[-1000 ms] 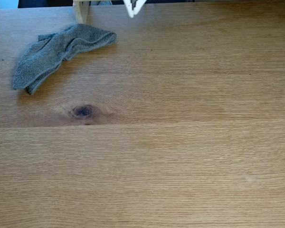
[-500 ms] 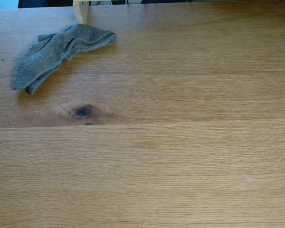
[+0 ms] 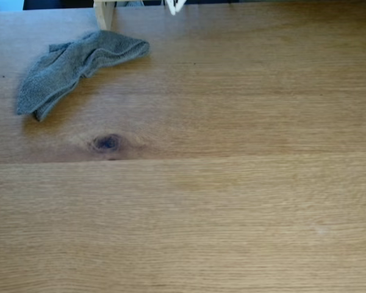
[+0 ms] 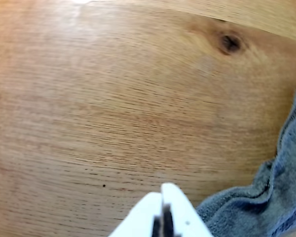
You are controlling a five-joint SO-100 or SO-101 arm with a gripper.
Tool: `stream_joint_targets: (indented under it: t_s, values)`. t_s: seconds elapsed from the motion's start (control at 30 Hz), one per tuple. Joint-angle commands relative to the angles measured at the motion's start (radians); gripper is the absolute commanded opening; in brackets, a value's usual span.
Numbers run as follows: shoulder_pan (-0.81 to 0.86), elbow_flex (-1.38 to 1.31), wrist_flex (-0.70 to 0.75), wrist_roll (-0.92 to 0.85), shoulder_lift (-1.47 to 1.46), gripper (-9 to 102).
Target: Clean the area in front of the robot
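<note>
I see the oak-grain tabletop point(image 3: 232, 201) with a plank seam and a dark knot point(image 3: 107, 143); a crumpled grey cloth point(image 3: 73, 64) lies near its far left corner, just beside a pale wooden post point(image 3: 104, 13).

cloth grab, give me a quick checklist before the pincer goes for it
1. Cloth free, nothing on it: ok.
2. Pincer empty: ok, white tips together with nothing between.
3. Pincer open enough to grab: not ok, looks shut.
4. Pincer over cloth: not ok, in the wrist view the cloth lies right of the tips.
5. Path on table bare: ok.
6. Post clearance: cannot tell.
</note>
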Motion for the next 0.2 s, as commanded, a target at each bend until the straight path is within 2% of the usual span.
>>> stream_joint_targets:
  t_s: [0.0, 0.17]
  values:
    - [0.011, 0.114, -0.017, -0.008, 0.002, 3]
    - [0.011, 0.109, -0.017, -0.009, 0.002, 2]
